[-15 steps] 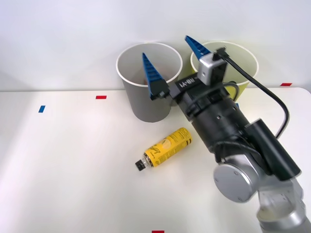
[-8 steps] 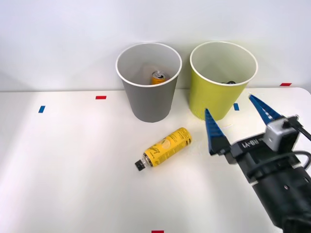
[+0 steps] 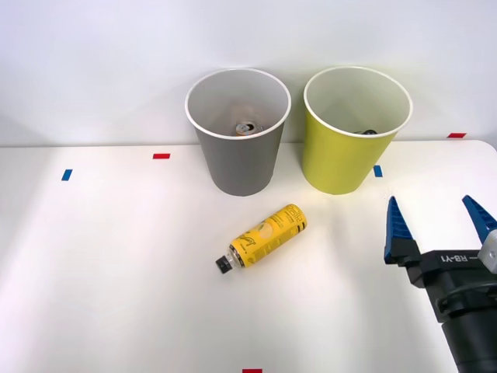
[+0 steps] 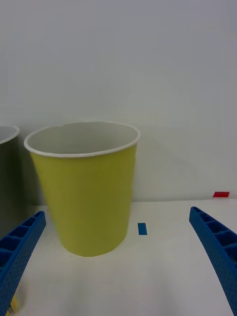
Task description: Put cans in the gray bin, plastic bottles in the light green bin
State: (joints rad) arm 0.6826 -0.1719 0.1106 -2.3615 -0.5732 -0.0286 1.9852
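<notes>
Looking down on the white bench [image 3: 116, 272], we take the light green bin [image 3: 353, 159] as our landmark. It stands upright near the back wall, white rim up, with something small and dark just visible low inside it. The gray bin [image 3: 239, 159] stands just beside it on its left, apart from it, and a can [image 3: 247, 127] lies at its bottom, silver end showing.

In front of the light green bin and to its left, nearer the gray bin's foot, a plastic bottle [image 3: 264, 236] lies on its side on the bench, yellow label up, black cap pointing away from the bins and toward the bench's front left.

Our right gripper [image 3: 441, 225] hovers in front of the light green bin and to its right, well apart from the bottle. Its blue ribbed fingers [image 3: 397, 227] stand spread wide, tips up toward the bins, and hold nothing. From the wrist we see the light green bin [image 4: 84, 192] left of the middle, nearer the left finger.

A blue tape mark [image 3: 377, 171] sits on the bench just right of the bin's base, and a red tape mark [image 3: 457, 135] lies farther right near the wall.
</notes>
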